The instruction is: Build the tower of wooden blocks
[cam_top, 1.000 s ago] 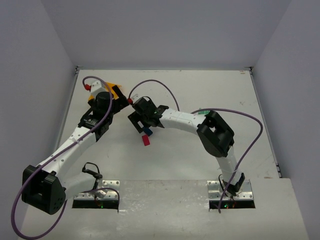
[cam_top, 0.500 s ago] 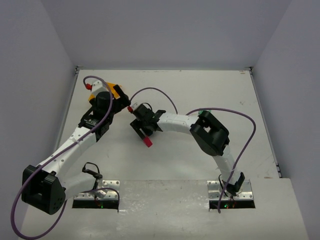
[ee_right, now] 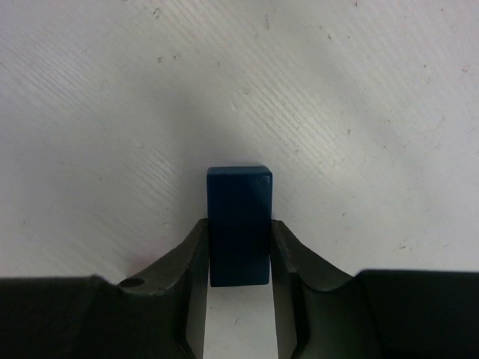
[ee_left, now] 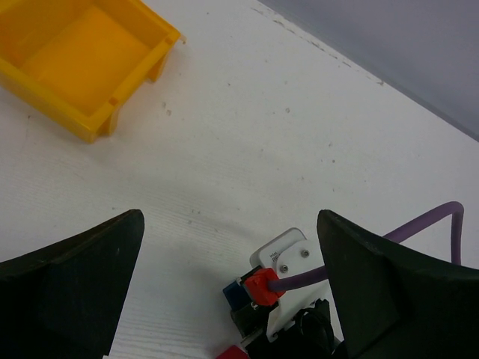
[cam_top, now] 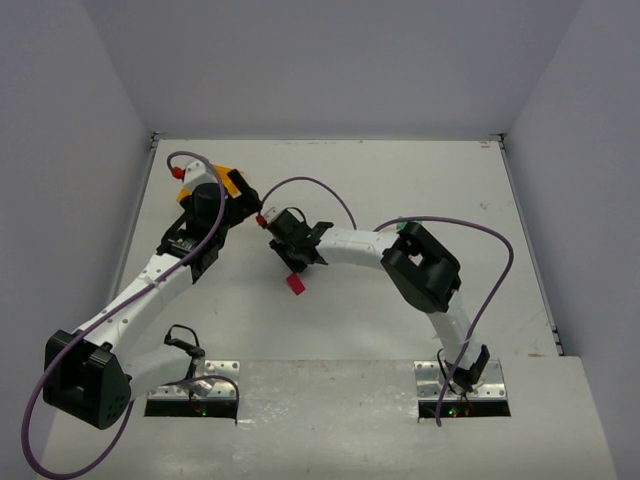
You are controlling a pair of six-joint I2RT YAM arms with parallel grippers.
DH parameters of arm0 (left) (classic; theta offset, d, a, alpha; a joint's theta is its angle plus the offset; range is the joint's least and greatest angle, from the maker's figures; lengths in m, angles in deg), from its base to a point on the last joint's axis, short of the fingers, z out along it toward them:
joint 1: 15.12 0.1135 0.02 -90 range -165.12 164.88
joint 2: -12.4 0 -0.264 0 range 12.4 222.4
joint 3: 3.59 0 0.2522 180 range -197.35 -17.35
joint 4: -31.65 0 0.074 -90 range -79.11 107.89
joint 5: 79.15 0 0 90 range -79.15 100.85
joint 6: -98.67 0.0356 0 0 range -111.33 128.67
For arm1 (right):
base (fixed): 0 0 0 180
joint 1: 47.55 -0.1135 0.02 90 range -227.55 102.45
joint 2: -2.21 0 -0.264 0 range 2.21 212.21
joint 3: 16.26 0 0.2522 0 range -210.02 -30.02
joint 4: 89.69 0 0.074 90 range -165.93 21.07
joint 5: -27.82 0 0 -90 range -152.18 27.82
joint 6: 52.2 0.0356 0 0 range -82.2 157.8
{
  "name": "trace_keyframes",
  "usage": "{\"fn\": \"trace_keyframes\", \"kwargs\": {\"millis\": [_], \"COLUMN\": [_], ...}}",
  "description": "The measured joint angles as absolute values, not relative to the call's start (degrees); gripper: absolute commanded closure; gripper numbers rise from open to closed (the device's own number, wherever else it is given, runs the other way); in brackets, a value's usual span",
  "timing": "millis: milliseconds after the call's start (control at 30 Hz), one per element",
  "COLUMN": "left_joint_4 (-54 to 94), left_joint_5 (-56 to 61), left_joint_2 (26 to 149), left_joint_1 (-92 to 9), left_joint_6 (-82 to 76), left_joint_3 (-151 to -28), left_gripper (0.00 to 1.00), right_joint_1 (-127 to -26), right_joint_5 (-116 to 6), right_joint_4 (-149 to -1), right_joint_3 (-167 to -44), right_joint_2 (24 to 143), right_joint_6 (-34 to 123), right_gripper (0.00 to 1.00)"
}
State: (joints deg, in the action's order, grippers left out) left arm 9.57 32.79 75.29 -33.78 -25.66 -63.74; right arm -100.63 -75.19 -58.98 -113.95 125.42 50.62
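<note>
On my right wrist feed the right jaws are closed in on the blue block (ee_right: 239, 224): both fingers (ee_right: 191, 269) press flat against its long sides, and its far end sticks out past the fingertips over the white tabletop (ee_right: 337, 97). I cannot tell whether the block is resting on the surface or just off it. From above, the right arm (cam_top: 350, 240) reaches left across the middle of the tabletop, and its wrist hides the blue block there. The red block (cam_top: 296, 285) lies on the tabletop just on the near side of those jaws. The left jaws are spread wide with nothing between them, the two dark fingers (ee_left: 67, 292) at opposite edges of the left wrist feed. The left arm (cam_top: 150, 285) hangs beside the yellow tray (ee_left: 90, 123) at the far left, and I see no blocks in the part of the tray in view
</note>
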Motion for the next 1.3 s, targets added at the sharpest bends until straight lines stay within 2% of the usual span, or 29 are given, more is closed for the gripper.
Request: {"fn": "trace_keyframes", "kwargs": {"millis": [167, 300, 467, 633, 967, 1300], "left_joint_4": [9.8, 11.4, 12.2, 13.5, 18.5, 21.1], "left_joint_5": [32.6, 33.6, 34.3, 34.2, 32.2, 24.1], "left_joint_2": [75.3, 75.3, 75.8, 77.3, 80.0, 88.4], "left_joint_1": [-33.8, -33.8, -33.8, -33.8, -33.8, -33.8], "left_joint_6": [-25.7, -25.6, -24.3, -22.2, -17.1, -14.0], "left_joint_3": [-63.7, -63.7, -63.7, -63.7, -63.7, -66.1], "left_gripper": [0.00, 0.00, 0.00, 0.00, 0.00, 0.00], "right_joint_1": [-100.4, -97.1, -85.6, -73.6, -53.5, -52.9], "right_joint_5": [-74.2, -68.9, -57.8, -52.4, -42.3, -36.4], "right_joint_4": [-58.5, -57.3, -57.7, -54.4, -39.7, -29.8], "right_joint_3": [-113.8, -113.7, -113.7, -116.5, -111.5, -105.8], "right_joint_2": [123.4, 118.0, 105.4, 95.1, 86.4, 85.9], "right_joint_6": [46.0, 39.4, 27.4, 15.4, -5.4, -15.8], "right_gripper": [0.88, 0.89, 0.89, 0.90, 0.95, 0.91]}}
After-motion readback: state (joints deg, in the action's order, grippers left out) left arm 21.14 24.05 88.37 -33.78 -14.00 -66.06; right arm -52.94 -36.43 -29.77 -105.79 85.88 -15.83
